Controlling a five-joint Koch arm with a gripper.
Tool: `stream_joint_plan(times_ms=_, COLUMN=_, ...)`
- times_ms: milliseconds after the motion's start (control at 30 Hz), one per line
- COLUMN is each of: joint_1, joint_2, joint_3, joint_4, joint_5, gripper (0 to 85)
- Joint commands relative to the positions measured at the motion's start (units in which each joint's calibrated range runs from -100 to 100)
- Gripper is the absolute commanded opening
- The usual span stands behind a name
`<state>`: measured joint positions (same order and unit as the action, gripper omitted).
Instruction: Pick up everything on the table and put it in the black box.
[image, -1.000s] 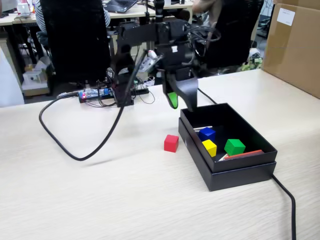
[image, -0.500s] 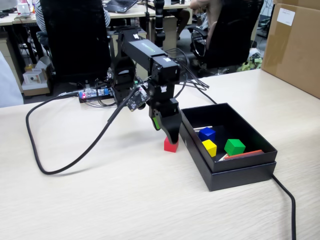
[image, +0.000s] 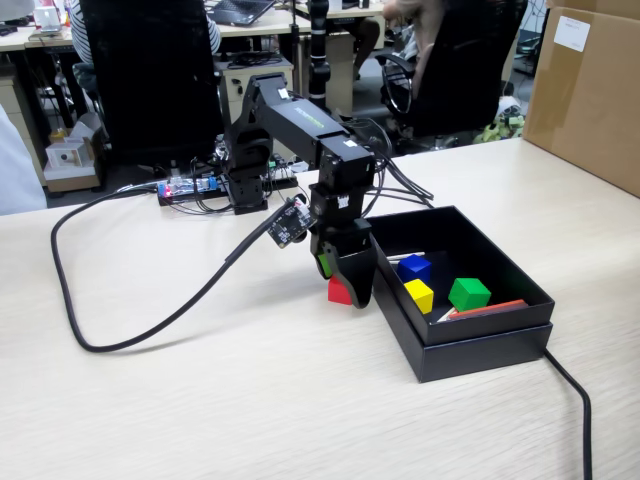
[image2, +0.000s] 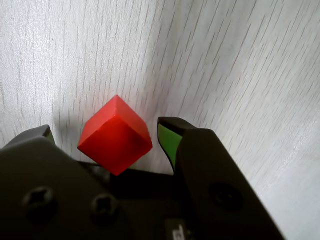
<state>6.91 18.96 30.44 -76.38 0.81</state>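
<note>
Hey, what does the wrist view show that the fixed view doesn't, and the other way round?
Only the wrist view shows the gap: the red cube sits between the open gripper jaws, a sliver of table visible on each side.

Only the fixed view shows the black box holding the blue cube, yellow cube and green cube, plus the arm and its cable.

Both show the red cube, the gripper and the table.

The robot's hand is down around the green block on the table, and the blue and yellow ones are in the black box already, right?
Not quite: the block between the hand's fingers is the red block, as the wrist view shows. The green block already lies in the black box with the blue and yellow ones.
</note>
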Motion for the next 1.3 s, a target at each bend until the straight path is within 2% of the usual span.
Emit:
stream_joint_plan(times_ms=0, joint_1=0.44, joint_2=-0.78, joint_3=2.83, joint_4=0.14, joint_5=0.10, gripper=36.0)
stream_joint_plan(times_ms=100, joint_1=0.39, joint_2=-0.20, joint_3=3.46, joint_4=0.14, joint_5=0.34, gripper=24.9)
stream_joint_plan(times_ms=200, joint_1=0.20, joint_2=-0.20, joint_3=3.83, joint_4=0.14, joint_5=0.39, gripper=16.6)
stream_joint_plan(times_ms=267, joint_1=0.05, joint_2=-0.55, joint_3=4.10, joint_4=0.14, joint_5=0.49, gripper=14.0)
stream_joint_plan(times_ms=467, joint_1=-0.83, joint_2=-5.94, joint_3=4.01, joint_4=-1.07, joint_5=0.34, gripper=13.8)
stream_joint_plan(times_ms=600, joint_1=-1.76, joint_2=-19.94, joint_3=6.00, joint_4=-2.80, joint_5=-0.34, gripper=13.8)
stream_joint_plan(times_ms=833, joint_1=2.00, joint_2=-26.71, joint_3=16.97, joint_4=-2.80, joint_5=-0.49, gripper=14.0)
stream_joint_plan(times_ms=1033, joint_1=6.84, joint_2=-10.19, joint_3=30.75, joint_4=-2.80, joint_5=1.71, gripper=14.0)
stream_joint_plan(times_ms=1267, joint_1=7.96, joint_2=7.37, joint_3=34.92, joint_4=-2.80, joint_5=3.47, gripper=14.6)
